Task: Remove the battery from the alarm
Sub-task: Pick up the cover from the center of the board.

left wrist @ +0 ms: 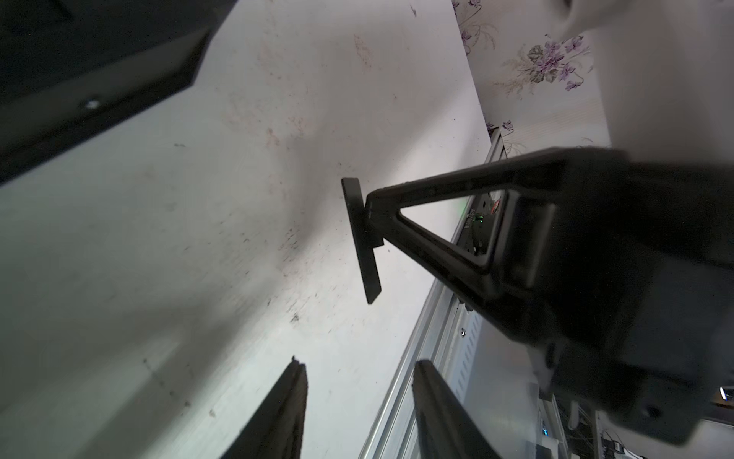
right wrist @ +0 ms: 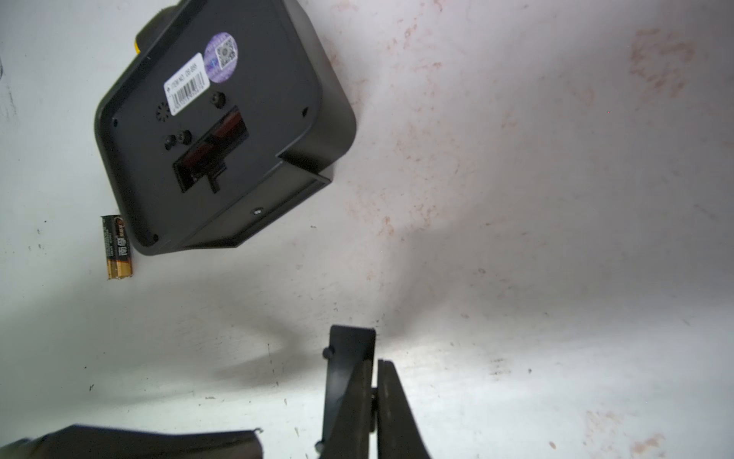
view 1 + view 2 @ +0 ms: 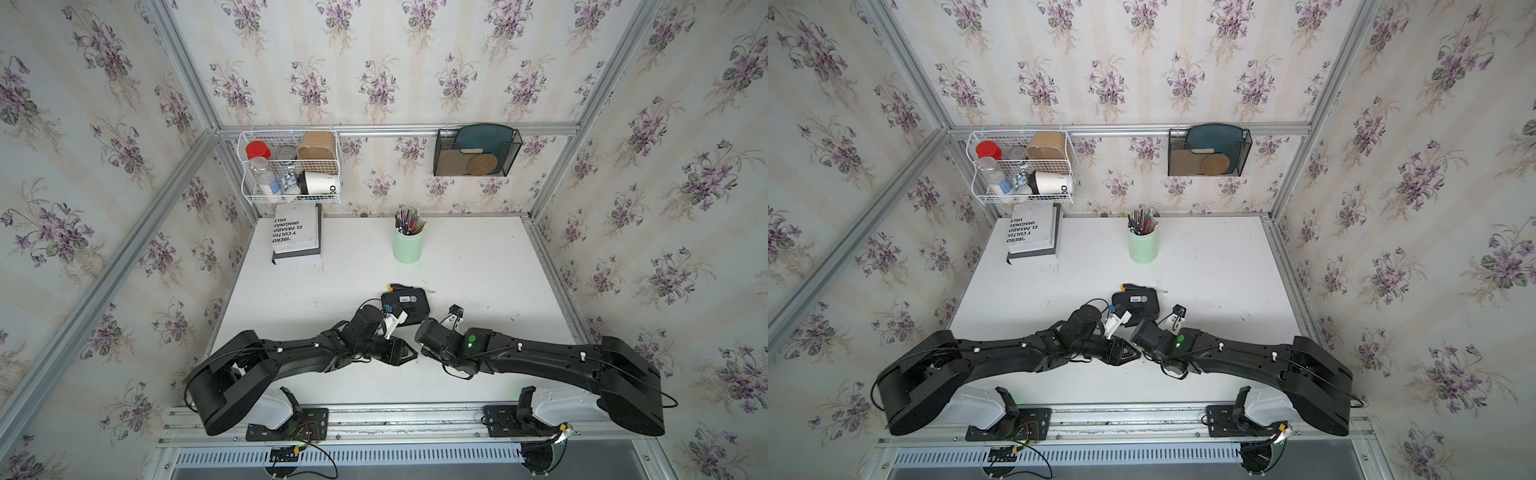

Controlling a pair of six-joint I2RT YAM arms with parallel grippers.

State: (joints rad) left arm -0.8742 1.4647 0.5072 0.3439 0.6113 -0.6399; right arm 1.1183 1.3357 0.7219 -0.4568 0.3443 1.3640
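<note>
imo the batt [image 2: 117, 246] is out: it lies on the table [image 2: 516, 238] just beside a corner of the alarm [image 2: 254, 99], which sits face-down so its open, empty bay [image 2: 212, 149] faces up. On the near side my right gripper [image 2: 375, 379] pinches the flat cover [image 2: 349, 345], prob to keep it clear. My left gripper [image 1: 359, 363] has fingers [image 1: 288, 405] spread w/ nothing btwn.
</note>
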